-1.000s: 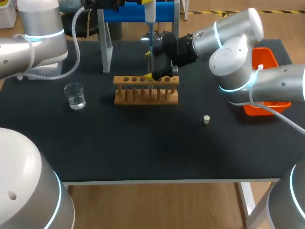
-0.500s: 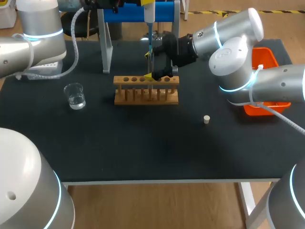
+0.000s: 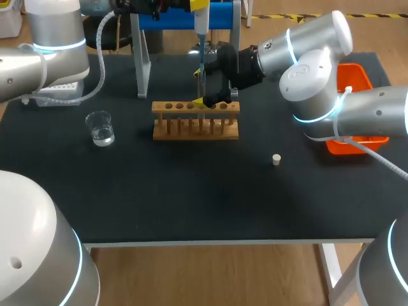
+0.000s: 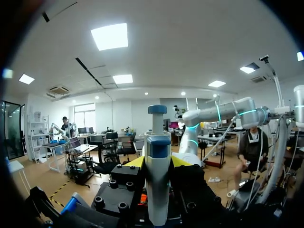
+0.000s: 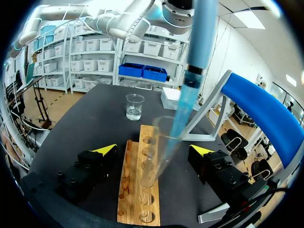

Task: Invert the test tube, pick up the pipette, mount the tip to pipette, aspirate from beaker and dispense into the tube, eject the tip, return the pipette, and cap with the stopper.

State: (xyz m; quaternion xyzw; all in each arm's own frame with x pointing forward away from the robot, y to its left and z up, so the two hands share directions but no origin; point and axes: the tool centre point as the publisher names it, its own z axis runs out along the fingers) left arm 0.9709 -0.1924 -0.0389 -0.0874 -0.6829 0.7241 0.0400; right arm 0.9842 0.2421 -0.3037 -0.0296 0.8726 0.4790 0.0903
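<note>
Nearest on the desk (image 3: 191, 197) lies the small stopper (image 3: 276, 159), with the beaker (image 3: 101, 128) of clear liquid well apart from it toward my left. Behind them the wooden rack (image 3: 196, 121) has the tube (image 5: 156, 156) standing in one of its holes, and the right pincer (image 5: 153, 149) sits wide open, one finger on each side of the tube and neither touching it. Farther up, the left pincer (image 4: 157, 161) is clamped on the pipette (image 4: 157, 185), whose blue tip (image 5: 183, 111) reaches down into the tube's mouth.

Pipette (image 5: 199, 38) held by left gripper, tip in test tube (image 5: 153, 166) in rack (image 5: 137, 209), beaker (image 5: 134, 107) to the left
</note>
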